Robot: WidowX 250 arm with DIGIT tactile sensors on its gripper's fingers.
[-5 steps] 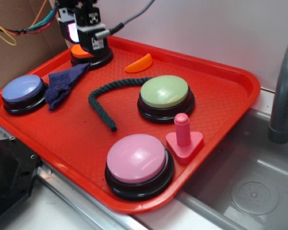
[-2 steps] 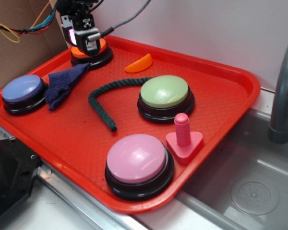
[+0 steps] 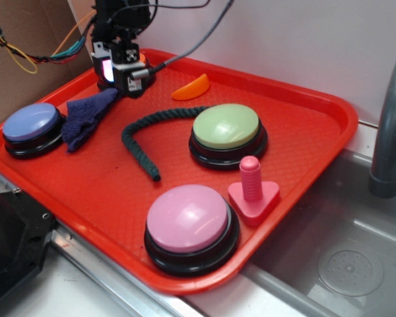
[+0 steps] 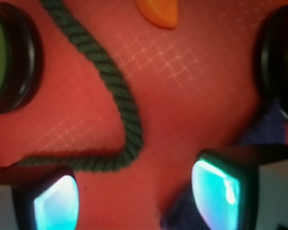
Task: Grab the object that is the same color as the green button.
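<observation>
exterior view: we see the gripper (image 3: pixel 122 74) at the far left corner of the red tray (image 3: pixel 317 125), above the edge of the dark blue cloth (image 3: pixel 86 117), while the green rope (image 3: pixel 140 142) lies curved on the tray floor between the cloth and the green button (image 3: pixel 226 127), untouched and apart from the fingers. wrist view: we note the fingers (image 4: pixel 55 199) spread wide with nothing between them, the rope (image 4: pixel 120 91) bending just ahead of the left finger, the orange slice (image 4: pixel 158 12) at the top edge.
</observation>
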